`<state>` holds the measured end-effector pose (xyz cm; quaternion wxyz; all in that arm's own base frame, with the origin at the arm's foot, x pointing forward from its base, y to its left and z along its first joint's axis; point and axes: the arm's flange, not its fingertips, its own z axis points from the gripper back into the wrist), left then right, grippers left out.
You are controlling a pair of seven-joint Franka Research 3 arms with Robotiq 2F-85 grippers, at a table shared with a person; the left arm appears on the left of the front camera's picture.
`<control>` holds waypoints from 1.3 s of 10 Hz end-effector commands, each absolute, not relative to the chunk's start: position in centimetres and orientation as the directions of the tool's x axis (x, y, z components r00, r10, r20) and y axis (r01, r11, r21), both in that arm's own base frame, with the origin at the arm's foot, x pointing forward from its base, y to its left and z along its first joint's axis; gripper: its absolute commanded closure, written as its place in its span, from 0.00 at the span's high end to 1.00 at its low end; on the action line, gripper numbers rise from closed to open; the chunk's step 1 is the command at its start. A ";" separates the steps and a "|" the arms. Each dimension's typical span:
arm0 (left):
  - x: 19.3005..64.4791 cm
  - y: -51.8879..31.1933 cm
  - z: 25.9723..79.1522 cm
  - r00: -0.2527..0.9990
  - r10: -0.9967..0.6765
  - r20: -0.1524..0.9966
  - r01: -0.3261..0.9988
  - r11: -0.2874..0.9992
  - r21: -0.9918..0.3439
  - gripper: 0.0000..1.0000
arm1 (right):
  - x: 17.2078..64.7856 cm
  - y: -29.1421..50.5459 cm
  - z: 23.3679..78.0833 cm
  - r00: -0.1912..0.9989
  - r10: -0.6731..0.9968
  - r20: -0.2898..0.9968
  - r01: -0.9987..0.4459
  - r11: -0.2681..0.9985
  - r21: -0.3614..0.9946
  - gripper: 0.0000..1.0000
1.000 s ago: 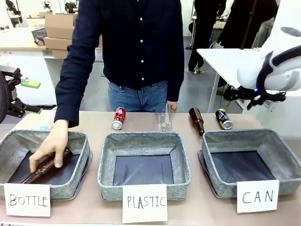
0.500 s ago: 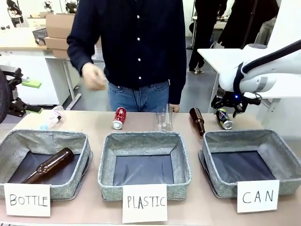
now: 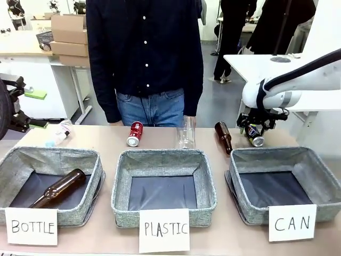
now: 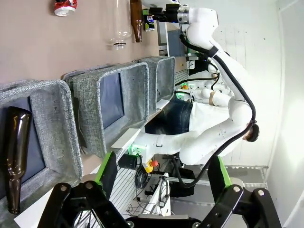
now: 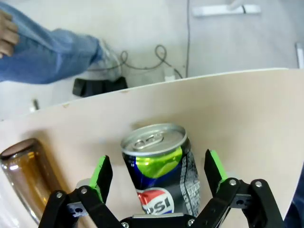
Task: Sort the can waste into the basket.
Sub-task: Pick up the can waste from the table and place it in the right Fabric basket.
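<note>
Pick-up step. Right gripper [image 5: 157, 166], jaws wide and empty, straddles the dark can [image 5: 161, 192] lying at the table's far edge, right end, behind the CAN basket [image 3: 272, 152]. Next: close, lift, carry over the basket.

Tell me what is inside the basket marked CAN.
Inside the CAN basket only its dark floor shows, with nothing on it. Its near wall hides the floor's front strip. The red can and the dark can lie outside, the dark one between the open right fingers.
</note>
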<state>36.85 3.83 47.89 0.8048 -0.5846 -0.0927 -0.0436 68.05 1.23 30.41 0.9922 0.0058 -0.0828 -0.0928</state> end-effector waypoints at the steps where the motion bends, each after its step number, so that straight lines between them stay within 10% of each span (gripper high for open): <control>1: 36.8 3.8 48.0 0.976 0.027 0.218 0.199 0.309 -0.930 1.00 | 69.0 0.8 30.8 0.973 -0.167 0.162 0.168 0.986 0.006 1.00; 3: 36.8 3.8 48.0 0.976 0.027 0.218 0.199 0.309 -0.930 1.00 | 69.0 1.0 30.8 0.976 -0.154 0.156 0.157 0.988 -0.009 1.00; 4: 36.8 3.8 48.0 0.976 0.027 0.218 0.199 0.309 -0.930 1.00 | 69.0 1.0 30.8 0.977 -0.146 0.158 0.149 0.989 -0.011 0.55; 5: 36.8 3.8 48.0 0.976 0.027 0.218 0.199 0.309 -0.930 1.00 | 68.9 1.0 30.8 0.978 -0.140 0.154 0.143 0.990 -0.011 0.40; 6: 36.8 3.8 48.0 0.976 0.027 0.218 0.199 0.309 -0.930 1.00 | 68.9 1.0 30.7 0.979 -0.138 0.150 0.142 0.990 -0.018 0.00; 9: 36.8 3.8 48.0 0.976 0.027 0.218 0.199 0.309 -0.930 1.00 | 68.8 1.0 30.6 0.981 -0.127 0.143 0.132 0.991 -0.022 0.14; 13: 36.8 3.8 48.0 0.976 0.027 0.218 0.199 0.309 -0.930 1.00 | 68.6 0.9 30.9 0.983 -0.127 0.132 0.128 0.992 -0.003 0.00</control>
